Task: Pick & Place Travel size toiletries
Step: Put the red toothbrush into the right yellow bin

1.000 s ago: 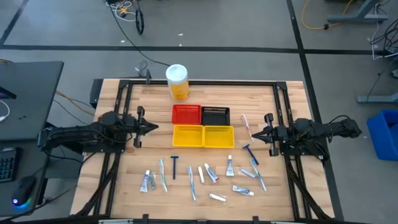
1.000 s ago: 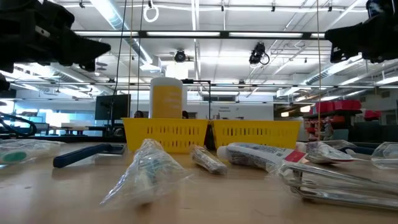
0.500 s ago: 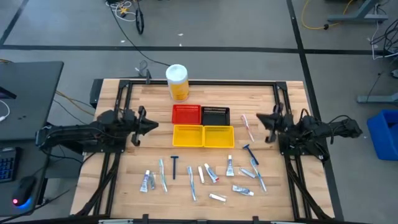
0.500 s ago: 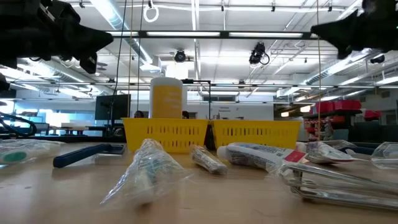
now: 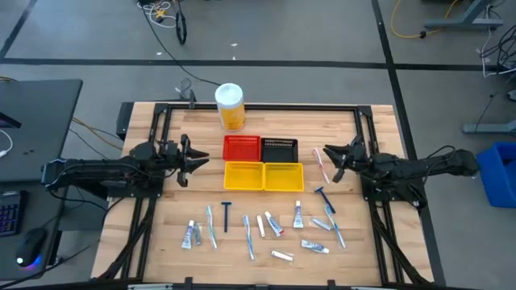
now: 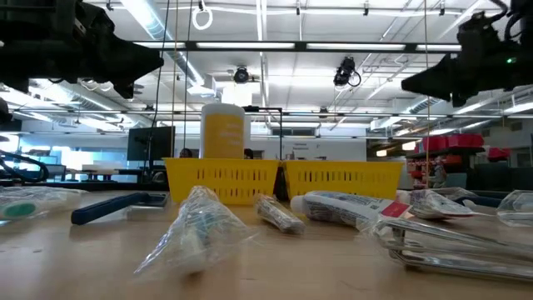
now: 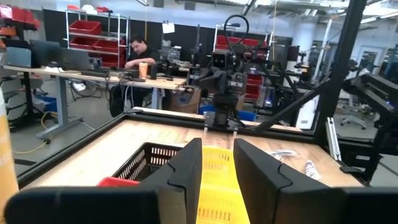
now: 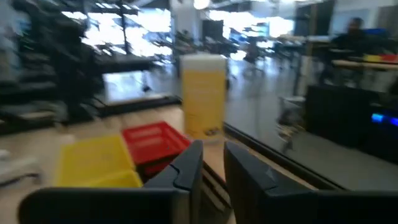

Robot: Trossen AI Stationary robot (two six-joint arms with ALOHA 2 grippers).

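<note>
Several travel toiletries lie flat along the table's near part: white tubes (image 5: 192,234), a blue-handled razor (image 5: 226,213), pale toothbrushes (image 5: 248,235), and another razor (image 5: 324,196). One pale toothbrush (image 5: 320,165) lies right of the baskets. In the low view, a wrapped toothbrush (image 6: 196,225) and a tube (image 6: 350,208) lie in front. My left gripper (image 5: 197,157) hovers left of the baskets, open by a narrow gap (image 7: 217,168). My right gripper (image 5: 326,161) hovers above the lone toothbrush, open by a narrow gap (image 8: 213,171). Neither holds anything.
Four mesh baskets stand mid-table: red (image 5: 242,148), black (image 5: 279,150) and two yellow (image 5: 243,175) (image 5: 284,176). A tall yellow canister with a white lid (image 5: 230,106) stands at the far edge. A dark frame (image 5: 258,105) rims the table. A person (image 7: 140,53) sits beyond it.
My right gripper has moved toward the table's far side, staying near the toothbrush by the baskets, turning as it went and coming somewhat lower. My left gripper has edged toward the baskets. The toiletries have stayed where they were.
</note>
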